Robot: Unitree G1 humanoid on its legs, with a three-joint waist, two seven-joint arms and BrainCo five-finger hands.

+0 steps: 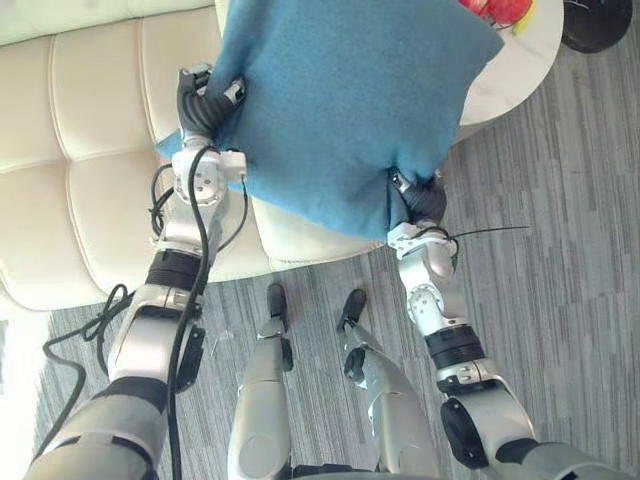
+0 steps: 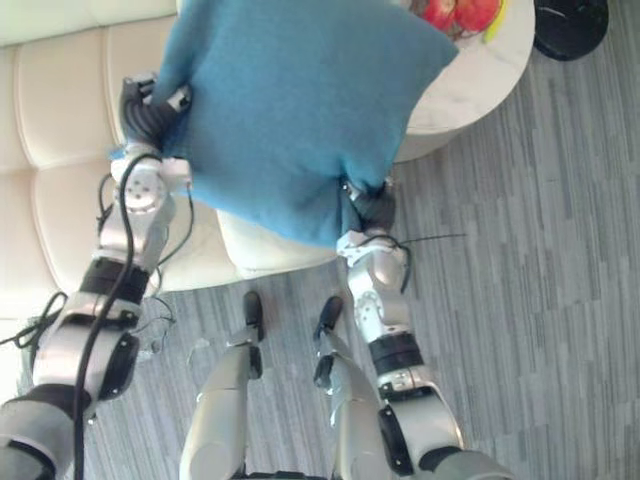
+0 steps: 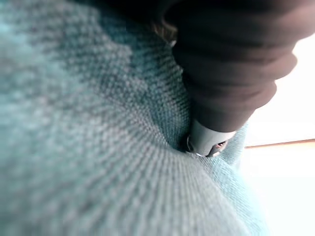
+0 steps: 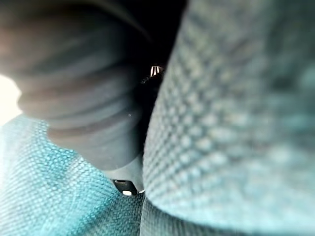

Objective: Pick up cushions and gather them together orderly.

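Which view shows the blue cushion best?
The left eye view: most of the blue cushion shows, held between the left hand and right hand. The right eye view shows much the same; both wrist views give close-up weave.

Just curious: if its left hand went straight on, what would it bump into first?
The blue cushion; the left hand is pressed against its edge. Beyond that probably the cream sofa, though depth is unclear.

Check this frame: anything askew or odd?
The blue cushion hangs tilted between the left robot hand and the right robot hand, its far corner over the white table near the fruit, not squarely over the cream sofa. Fabric bunches at the right robot hand. Nothing spilled or torn.
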